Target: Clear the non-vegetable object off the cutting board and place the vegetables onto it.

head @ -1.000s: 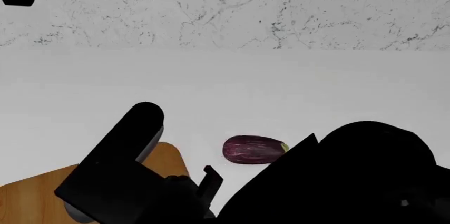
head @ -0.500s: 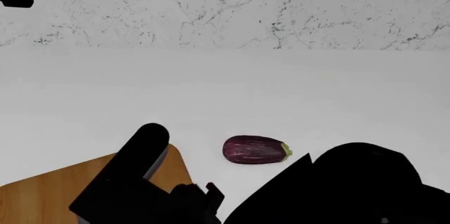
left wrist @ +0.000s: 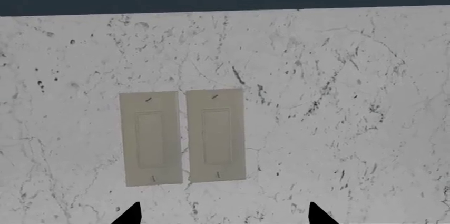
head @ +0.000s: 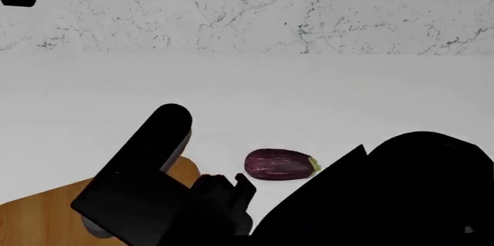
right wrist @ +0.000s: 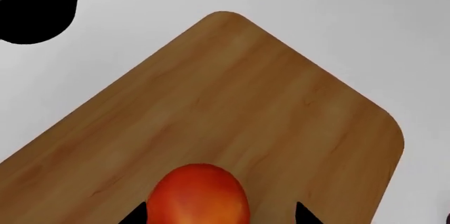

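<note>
In the left wrist view I see only the marbled wall point(left wrist: 338, 103) with two pale switch plates point(left wrist: 183, 137). The left gripper point(left wrist: 221, 217) shows as two dark fingertip points set wide apart with nothing between them, so I read it as open and empty, well away from the work.

In the head view, the cutting board point(head: 39, 211) peeks out beneath my right arm, most of it covered by the arm's dark bulk. The eggplant point(head: 279, 164) lies on the white counter point(head: 309, 101), off the board and just beyond the right gripper. I can see the right gripper itself here, but not the leafy purple bulb anywhere.

In the right wrist view the tomato point(right wrist: 199, 195) sits between the right gripper's point(right wrist: 218, 214) two dark fingertips, directly over the board's wood grain point(right wrist: 232, 103). Whether the fingers are pressing the tomato or have already let go, I cannot tell; whether it rests on the board or hangs just above it is also unclear.

My worry: a round tomato released from any height could roll toward the board's edge. And lifting out with a finger touching it could drag it along.
</note>
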Robot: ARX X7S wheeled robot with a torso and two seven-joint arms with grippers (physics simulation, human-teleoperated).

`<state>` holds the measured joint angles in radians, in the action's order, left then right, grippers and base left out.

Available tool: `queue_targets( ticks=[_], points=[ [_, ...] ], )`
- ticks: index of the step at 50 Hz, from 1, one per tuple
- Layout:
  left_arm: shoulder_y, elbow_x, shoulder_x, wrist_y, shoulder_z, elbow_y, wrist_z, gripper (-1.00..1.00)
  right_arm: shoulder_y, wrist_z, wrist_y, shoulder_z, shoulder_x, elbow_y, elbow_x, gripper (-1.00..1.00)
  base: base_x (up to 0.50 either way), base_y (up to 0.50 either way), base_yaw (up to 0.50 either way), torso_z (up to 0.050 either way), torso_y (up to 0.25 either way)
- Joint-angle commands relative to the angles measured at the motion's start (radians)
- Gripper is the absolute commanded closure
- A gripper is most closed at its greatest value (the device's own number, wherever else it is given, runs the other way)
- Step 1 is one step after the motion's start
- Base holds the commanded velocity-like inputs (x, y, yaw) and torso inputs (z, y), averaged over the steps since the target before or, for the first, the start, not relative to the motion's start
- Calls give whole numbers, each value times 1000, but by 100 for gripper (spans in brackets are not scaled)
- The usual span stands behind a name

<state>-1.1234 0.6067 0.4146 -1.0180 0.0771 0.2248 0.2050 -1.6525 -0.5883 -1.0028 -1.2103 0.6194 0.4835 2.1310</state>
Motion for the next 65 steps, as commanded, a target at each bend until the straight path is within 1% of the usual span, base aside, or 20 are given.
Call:
queue_targets(
  ticks=[1,7,8,9,13,22,23,28,36,42,49,52,60,65],
  points=[
    [-10,1,-1,1,8,-5,0,-100,-71,-7,-13,25,23,-21,31,-100,0,0,0,0,0],
    [-16,1,-3,3,13,-10,-1,-100,-90,8,-30,35,43,-42,15,-100,0,0,0,0,0],
    [-14,2,-3,3,12,-9,-1,-100,-95,33,-52,45,47,-30,-34,-100,0,0,0,0,0],
    [-12,2,-3,4,12,-8,0,-100,-91,27,-42,43,54,-43,-16,-100,0,0,0,0,0],
    [-9,3,-1,4,13,-6,0,-100,-109,43,-72,44,76,-69,-48,-100,0,0,0,0,0],
    [-4,3,-3,11,18,-8,1,-100,-199,92,-207,12,105,-179,-88,-100,0,0,0,0,0],
    [-3,-1,-2,13,21,-11,2,-100,-267,240,-326,3,106,-294,-222,-100,0,0,0,0,0],
    [-2,-1,-2,13,24,-10,4,-100,-274,337,-347,4,107,-344,-326,-100,0,0,0,0,0],
    [-2,-2,-2,14,32,-13,5,-100,-288,442,-361,-11,109,-391,-448,-100,0,0,0,0,0],
    [-19,-3,-2,11,39,-21,4,-100,-297,552,-335,-40,101,-454,-595,-100,0,0,0,0,0],
    [-44,-9,-7,12,56,-38,1,-100,-296,653,-311,-83,74,-515,-690,-100,0,0,0,0,0],
    [-29,-12,-9,19,62,-37,1,-100,-298,727,-302,-131,51,-530,-759,-100,0,0,0,0,0],
    [-26,-20,-9,35,70,-52,-3,-100,-314,840,-273,-213,7,-599,-877,-100,0,0,0,0,0],
    [-21,-21,-4,39,72,-50,-4,-100,-314,941,-209,-273,-33,-677,-974,-100,0,0,0,0,0]
  ],
)
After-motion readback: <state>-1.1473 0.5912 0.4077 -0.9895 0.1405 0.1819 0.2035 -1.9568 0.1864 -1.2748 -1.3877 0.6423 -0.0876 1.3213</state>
